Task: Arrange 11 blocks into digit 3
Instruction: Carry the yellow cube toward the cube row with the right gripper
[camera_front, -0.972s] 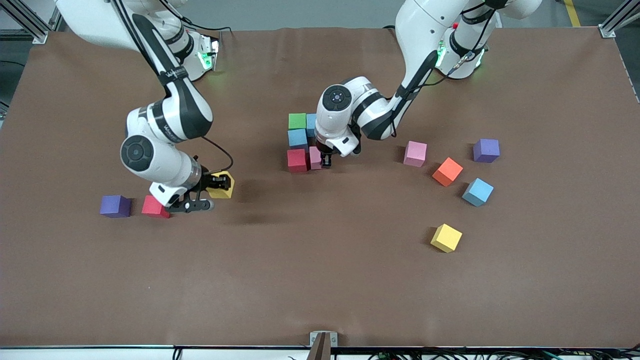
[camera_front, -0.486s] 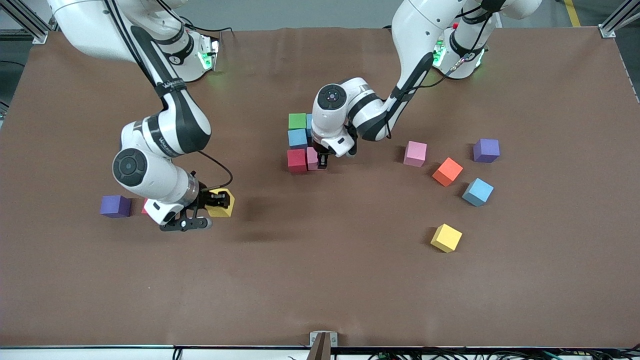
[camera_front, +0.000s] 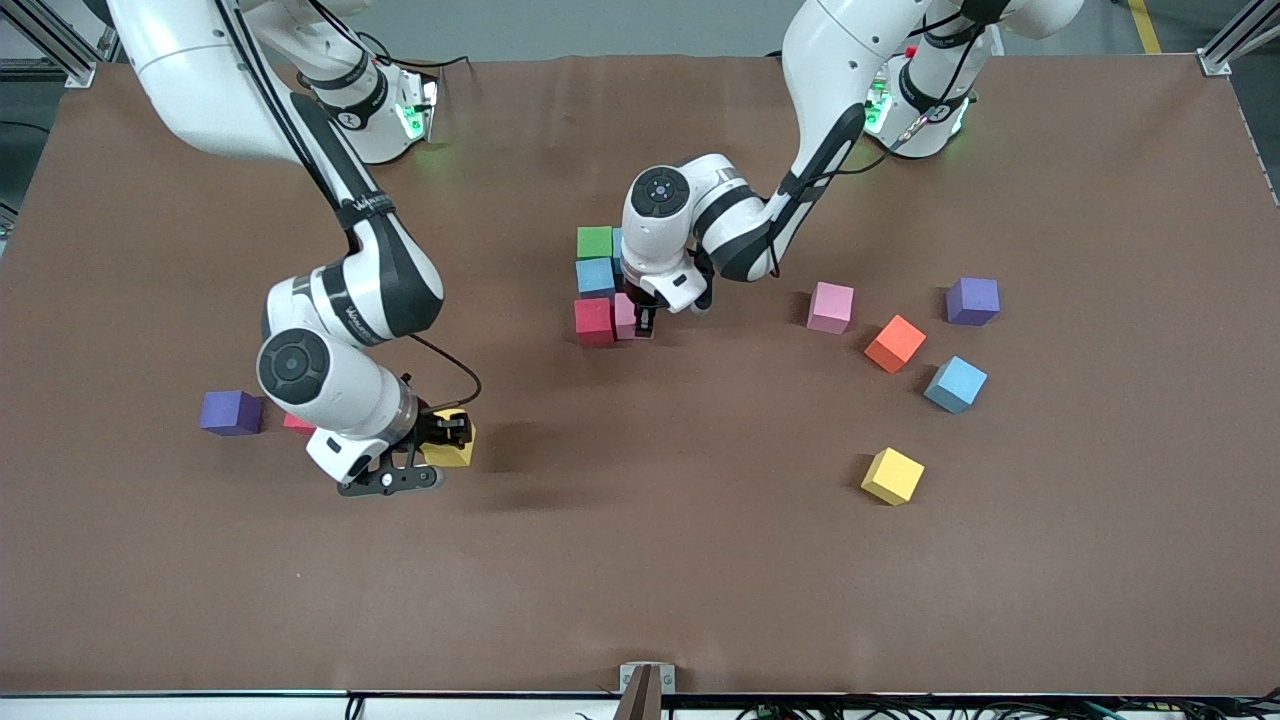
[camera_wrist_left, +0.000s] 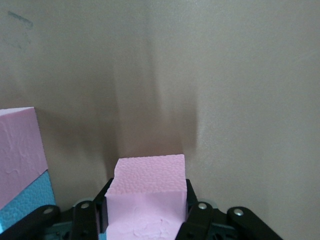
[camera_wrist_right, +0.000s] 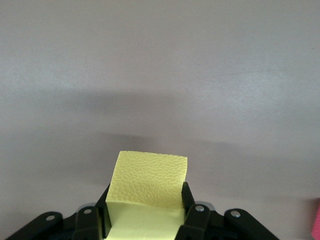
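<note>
Front view: the right gripper (camera_front: 447, 432) hangs over the bench (camera_front: 640, 560) toward the right arm's end, pinching a yellow block (camera_front: 455, 452); a red block (camera_front: 298, 423) peeks out from under that arm, just beside a purple cube (camera_front: 230, 412). Near the middle of the bench the left gripper (camera_front: 645, 320) is down low, clamped on a pink block (camera_front: 627, 316) that sits just beside a second red block (camera_front: 594, 321). Farther from the camera than those two lie a light blue block (camera_front: 595, 275) and a green block (camera_front: 594, 241); a sliver of blue beside the green one is probably another block, though the arm hides most of it. Toward the left arm's end lie a loose pink block (camera_front: 831, 306), an orange block (camera_front: 895, 343), another purple cube (camera_front: 972, 301), a second light blue block (camera_front: 955, 384) and, nearest the camera, a second yellow block (camera_front: 893, 476), all apart from one another. Left wrist view: the pink block (camera_wrist_left: 146, 200) is squeezed between the black fingers (camera_wrist_left: 196, 215), with a pink face over a blue one at the frame's edge. Right wrist view: the yellow block (camera_wrist_right: 147, 192) sits gripped between the fingers (camera_wrist_right: 192, 212) above the bare bench.
</note>
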